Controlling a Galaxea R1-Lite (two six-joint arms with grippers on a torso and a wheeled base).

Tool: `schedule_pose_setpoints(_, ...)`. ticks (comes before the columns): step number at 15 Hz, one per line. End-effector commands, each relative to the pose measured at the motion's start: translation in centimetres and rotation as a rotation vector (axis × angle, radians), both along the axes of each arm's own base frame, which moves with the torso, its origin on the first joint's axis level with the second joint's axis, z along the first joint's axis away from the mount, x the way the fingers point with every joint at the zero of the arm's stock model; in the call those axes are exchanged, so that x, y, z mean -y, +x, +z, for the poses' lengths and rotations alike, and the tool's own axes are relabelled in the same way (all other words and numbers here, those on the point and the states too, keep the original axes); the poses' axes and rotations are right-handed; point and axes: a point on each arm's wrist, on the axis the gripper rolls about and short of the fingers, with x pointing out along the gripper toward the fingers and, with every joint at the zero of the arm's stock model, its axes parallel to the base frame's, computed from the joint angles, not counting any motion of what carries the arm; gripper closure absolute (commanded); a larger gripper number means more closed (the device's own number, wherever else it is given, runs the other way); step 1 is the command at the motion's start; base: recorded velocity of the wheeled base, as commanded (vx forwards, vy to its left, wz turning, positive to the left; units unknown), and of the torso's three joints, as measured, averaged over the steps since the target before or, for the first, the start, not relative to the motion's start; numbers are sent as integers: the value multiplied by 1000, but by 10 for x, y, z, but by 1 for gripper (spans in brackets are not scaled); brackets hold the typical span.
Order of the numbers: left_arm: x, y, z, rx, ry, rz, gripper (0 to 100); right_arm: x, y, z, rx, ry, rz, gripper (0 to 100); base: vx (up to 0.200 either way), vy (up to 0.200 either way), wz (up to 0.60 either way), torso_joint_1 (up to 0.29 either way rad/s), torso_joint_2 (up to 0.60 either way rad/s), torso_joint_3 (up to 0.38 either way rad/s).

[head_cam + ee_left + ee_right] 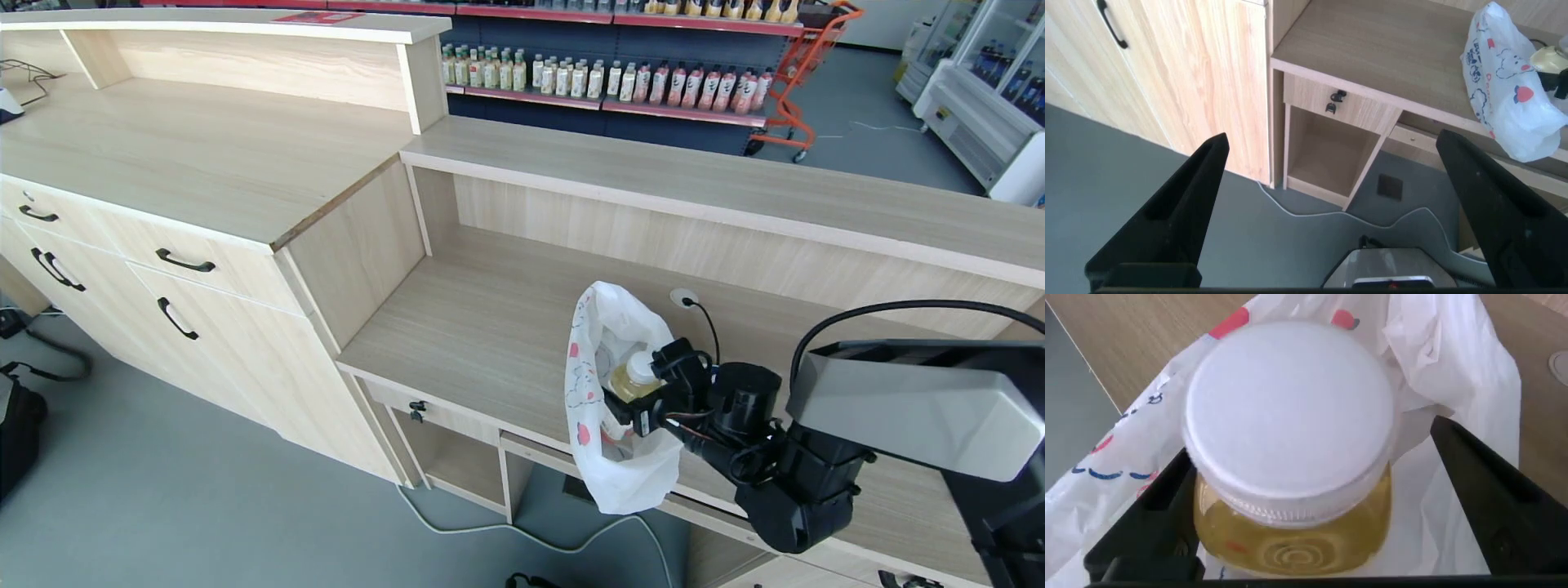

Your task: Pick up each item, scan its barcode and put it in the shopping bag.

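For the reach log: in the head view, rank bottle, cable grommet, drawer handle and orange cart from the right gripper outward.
1. bottle, between the right gripper's open fingers.
2. cable grommet, on the counter behind it.
3. drawer handle, on the left cabinet.
4. orange cart, far back by the shelves.

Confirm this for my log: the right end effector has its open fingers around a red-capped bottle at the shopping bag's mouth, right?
No: the cap is white, not red, per the right wrist view. The right end effector does have its open fingers around the bottle at the mouth of the shopping bag.
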Motion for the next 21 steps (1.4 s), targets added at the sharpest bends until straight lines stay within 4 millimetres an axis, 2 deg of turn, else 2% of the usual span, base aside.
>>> schedule_pose_setpoints(1,0,0,0,0,0,0,0,11,-27,57,78,32,5,0,0,0,0,0,0,0)
schedule_pose_setpoints(3,0,0,0,0,0,0,0,22,-55,84,66,25,3,0,0,0,0,0,0,0)
schedule_pose_setpoints(4,0,0,0,0,0,0,0,32,-78,99,46,17,3,0,0,0,0,0,0,0)
schedule_pose_setpoints(5,0,0,0,0,0,0,0,38,-87,102,42,13,-4,0,0,0,0,0,0,0)
schedule_pose_setpoints(8,0,0,0,0,0,0,0,80,-95,119,83,-42,-143,0,0,0,0,0,0,0)
schedule_pose_setpoints(10,0,0,0,0,0,0,0,109,-100,129,95,-146,-245,0,0,0,0,0,0,0)
schedule_pose_setpoints(12,0,0,0,0,0,0,0,159,-104,136,55,-297,-442,0,0,0,-600,5,-2,5)
schedule_pose_setpoints(14,0,0,0,0,0,0,0,183,-108,139,26,-341,-576,0,0,0,-600,2,2,5)
schedule_pose_setpoints(15,0,0,0,0,0,0,0,218,-120,134,-82,-420,-849,0,0,0,-600,12,2,-2)
schedule_pose_setpoints(19,0,0,0,0,0,0,0,290,-155,116,-345,-528,-1110,0,0,0,-150,-61,126,55)
schedule_pose_setpoints(21,0,0,0,0,0,0,0,315,-163,99,-465,-567,-1159,0,0,0,0,0,0,0)
